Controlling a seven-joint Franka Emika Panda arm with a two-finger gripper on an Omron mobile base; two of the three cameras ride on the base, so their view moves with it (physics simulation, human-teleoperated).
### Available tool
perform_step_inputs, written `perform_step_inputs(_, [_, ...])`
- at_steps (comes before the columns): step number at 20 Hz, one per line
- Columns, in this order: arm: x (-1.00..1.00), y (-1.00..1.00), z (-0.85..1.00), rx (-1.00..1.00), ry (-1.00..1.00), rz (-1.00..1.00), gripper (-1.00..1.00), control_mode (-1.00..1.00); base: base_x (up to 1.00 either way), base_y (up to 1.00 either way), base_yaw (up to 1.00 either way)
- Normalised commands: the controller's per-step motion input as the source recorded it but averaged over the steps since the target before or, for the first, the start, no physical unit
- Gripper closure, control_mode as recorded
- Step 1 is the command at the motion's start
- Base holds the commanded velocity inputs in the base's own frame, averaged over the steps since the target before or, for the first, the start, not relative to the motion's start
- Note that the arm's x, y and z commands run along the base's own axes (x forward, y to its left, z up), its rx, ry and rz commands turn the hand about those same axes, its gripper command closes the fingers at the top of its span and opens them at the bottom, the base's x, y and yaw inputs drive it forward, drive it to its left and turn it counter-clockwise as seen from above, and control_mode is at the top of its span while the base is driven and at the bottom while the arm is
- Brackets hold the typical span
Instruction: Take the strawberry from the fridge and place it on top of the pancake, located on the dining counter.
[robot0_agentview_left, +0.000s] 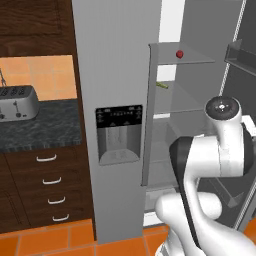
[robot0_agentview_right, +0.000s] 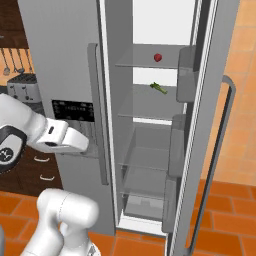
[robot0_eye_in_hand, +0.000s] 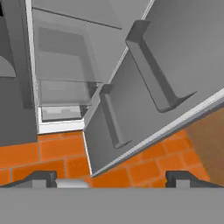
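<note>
The grey fridge (robot0_agentview_left: 115, 75) stands with its right door (robot0_agentview_right: 200, 125) swung open. On its top glass shelf sits the small red strawberry (robot0_agentview_left: 179, 54) (robot0_agentview_right: 158, 57), with nothing touching it. My gripper (robot0_eye_in_hand: 112, 179) is open, its two dark fingertips (robot0_eye_in_hand: 41, 178) spread wide with nothing between them. It hangs low in front of the fridge, looking down at the lower shelves (robot0_eye_in_hand: 65, 65) and the inside of the open door (robot0_eye_in_hand: 175, 57), well below the strawberry. The pancake and the dining counter are out of view.
A small yellow-green item (robot0_agentview_right: 158, 88) lies on the second shelf. Left of the fridge, a toaster (robot0_agentview_left: 17, 102) stands on a black-topped counter (robot0_agentview_left: 45, 130) above drawers (robot0_agentview_left: 50, 185). The open door's bins (robot0_eye_in_hand: 153, 70) jut out on the right. The floor (robot0_eye_in_hand: 52, 153) is orange tile.
</note>
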Motion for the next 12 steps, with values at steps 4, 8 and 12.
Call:
perform_step_inputs(4, [0.00,0.62,0.00,0.32,0.00,0.08,-1.00,-1.00,0.00,0.00,0.00])
perform_step_inputs(8, [0.00,0.26,0.00,0.13,0.00,0.01,-1.00,-1.00,0.00,0.00,0.00])
perform_step_inputs(12, [0.00,-0.01,-0.03,0.01,-0.06,0.02,-1.00,-1.00,0.00,0.00,0.00])
